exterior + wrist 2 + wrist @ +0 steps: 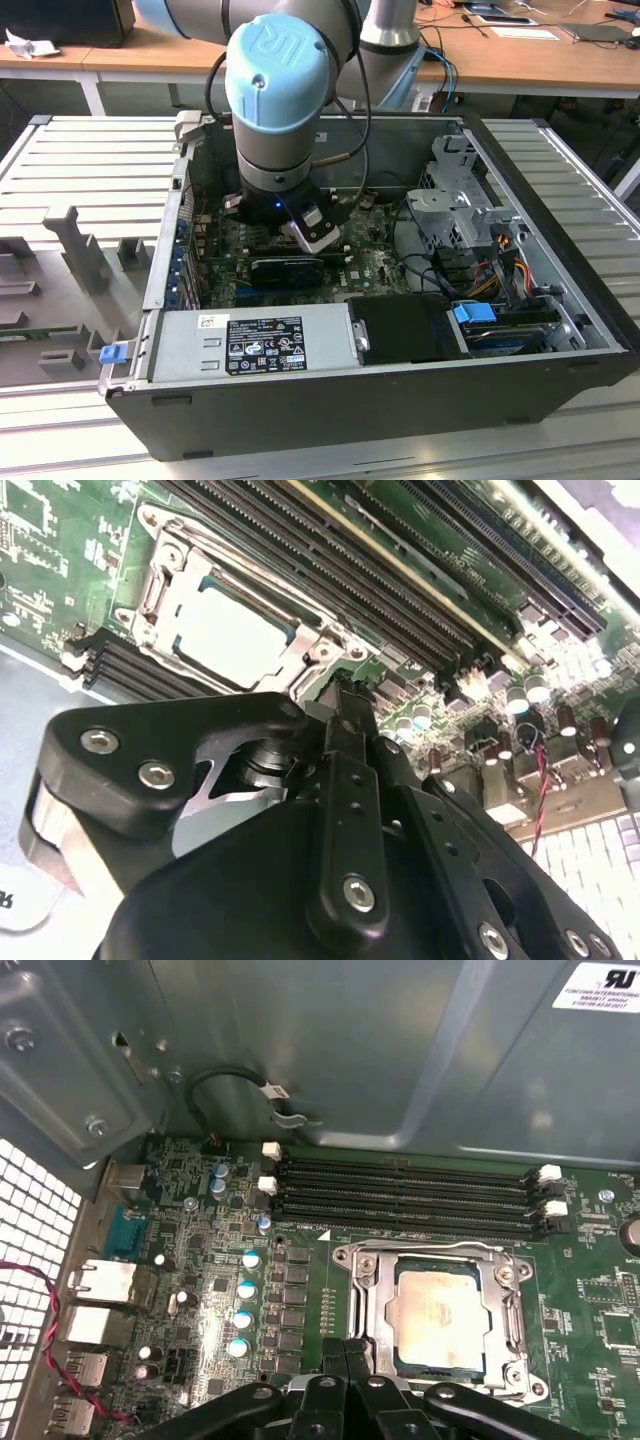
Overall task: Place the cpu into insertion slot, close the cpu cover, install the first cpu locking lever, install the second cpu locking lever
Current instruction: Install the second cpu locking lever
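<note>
With the chip [436, 1317] seated under the cover [372, 1310] just ahead, the gripper [345, 1352], fingers together and empty, should press levers squarely.

The grey tubular robot arm [290, 110] wore a pale blue round joint cap [277, 62]; its black linkage gripper [345, 705] carried silver screws.

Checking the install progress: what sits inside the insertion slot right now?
The cpu lies flat inside the insertion slot, its pale face showing through the cpu cover. The cpu's edges and the slot's contacts are covered.
</note>
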Robot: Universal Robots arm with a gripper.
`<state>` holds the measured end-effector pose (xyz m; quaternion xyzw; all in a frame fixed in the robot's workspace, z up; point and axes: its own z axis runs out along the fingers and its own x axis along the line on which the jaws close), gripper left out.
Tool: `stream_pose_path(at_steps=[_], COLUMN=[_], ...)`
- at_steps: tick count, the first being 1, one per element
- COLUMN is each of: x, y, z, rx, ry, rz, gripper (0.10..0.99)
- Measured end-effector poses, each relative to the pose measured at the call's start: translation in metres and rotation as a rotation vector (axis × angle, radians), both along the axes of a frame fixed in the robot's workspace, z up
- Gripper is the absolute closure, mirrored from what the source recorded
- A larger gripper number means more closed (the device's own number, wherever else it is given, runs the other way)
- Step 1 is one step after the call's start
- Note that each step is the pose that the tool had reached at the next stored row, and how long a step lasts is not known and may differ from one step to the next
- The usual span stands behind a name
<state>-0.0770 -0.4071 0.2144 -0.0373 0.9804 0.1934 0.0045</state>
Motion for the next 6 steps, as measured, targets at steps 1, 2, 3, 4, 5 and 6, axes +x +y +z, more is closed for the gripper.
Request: stream_pose_path(at_steps=[1, 2, 3, 4, 5, 6], x=[0.0000, 0.0000, 0.0000, 0.0000, 0.0000, 0.0000], y=[0.0000, 0.0000, 0.0000, 0.0001, 0.0001, 0.0000], z=[0.0014, 0.0023, 0.0027, 0.0027, 0.0027, 0.0028], rx=[0.000, 0.000, 0.000, 0.000, 0.001, 0.000], ry=[0.0004, 0.0004, 0.0003, 0.0002, 0.0002, 0.0003], rz=[0.000, 0.000, 0.000, 0.000, 0.000, 0.000], gripper=[0.980, 0.980, 0.980, 0.980, 0.980, 0.980])
